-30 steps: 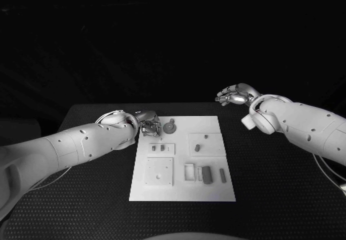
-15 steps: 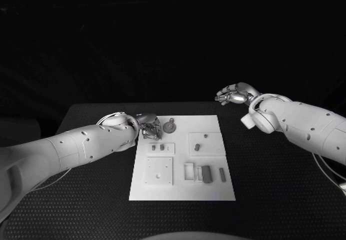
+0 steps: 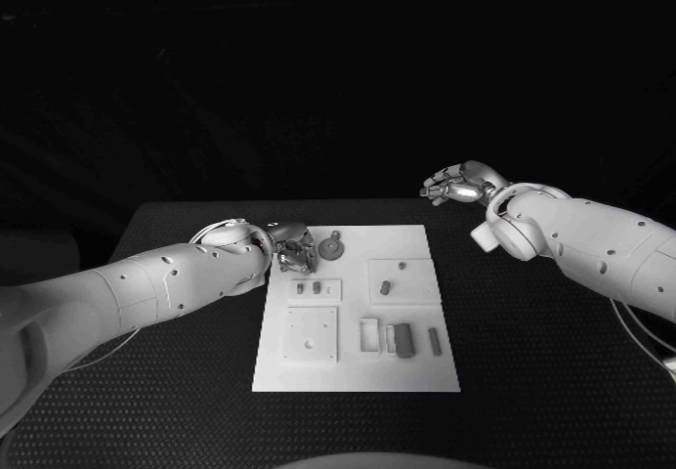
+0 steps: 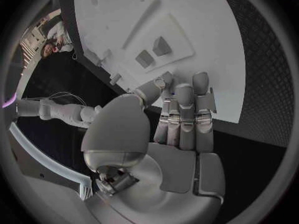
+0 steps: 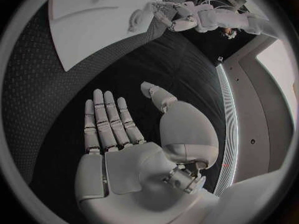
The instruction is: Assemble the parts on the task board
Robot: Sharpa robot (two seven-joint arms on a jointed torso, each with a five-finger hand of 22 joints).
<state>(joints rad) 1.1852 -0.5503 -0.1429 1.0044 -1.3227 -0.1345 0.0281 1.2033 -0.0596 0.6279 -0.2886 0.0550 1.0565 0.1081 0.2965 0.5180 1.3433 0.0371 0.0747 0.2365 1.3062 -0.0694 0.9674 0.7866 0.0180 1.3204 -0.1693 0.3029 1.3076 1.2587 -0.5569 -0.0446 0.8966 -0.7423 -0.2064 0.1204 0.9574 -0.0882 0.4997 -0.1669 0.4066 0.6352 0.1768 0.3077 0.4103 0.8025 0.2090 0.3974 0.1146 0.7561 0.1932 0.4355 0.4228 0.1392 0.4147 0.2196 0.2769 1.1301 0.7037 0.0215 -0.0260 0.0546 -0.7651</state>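
Currently left robot hand (image 3: 292, 246) over task board (image 3: 358, 376) far corner, fingers together, empty; right robot hand (image 5: 127, 134) spread, empty.

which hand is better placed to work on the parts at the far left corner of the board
Left, most likely. The left hand is already at the far left corner of the task board, beside the teardrop part. The right hand is open and held off the board, past its far right corner.
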